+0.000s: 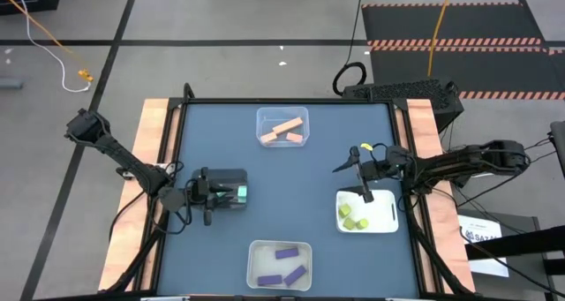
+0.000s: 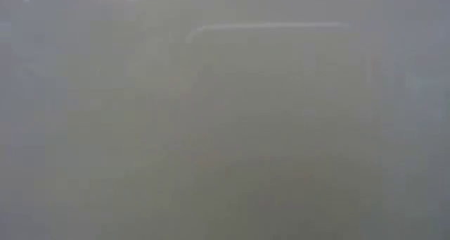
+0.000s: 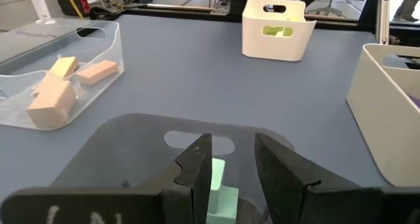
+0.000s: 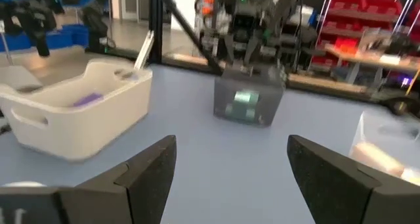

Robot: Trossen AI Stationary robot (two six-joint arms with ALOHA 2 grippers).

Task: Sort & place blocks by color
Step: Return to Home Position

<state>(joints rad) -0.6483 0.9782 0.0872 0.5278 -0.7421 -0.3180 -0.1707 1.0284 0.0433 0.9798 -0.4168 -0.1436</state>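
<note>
High view: orange blocks (image 1: 282, 130), green blocks (image 1: 353, 217) and purple blocks (image 1: 287, 264) are all binned separately. Left wrist: left gripper (image 3: 233, 148) fingers slightly apart over a teal block (image 3: 220, 184). Right wrist: right gripper (image 4: 233, 145) fingers wide apart, empty. I'd lift straight up before retracting.

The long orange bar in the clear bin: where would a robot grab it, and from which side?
Probably at its middle, across the narrow width, coming straight down from above. The long orange bar lies slantwise in the clear bin, whose walls block a sideways approach; the jaws should turn to match its slant.
</note>
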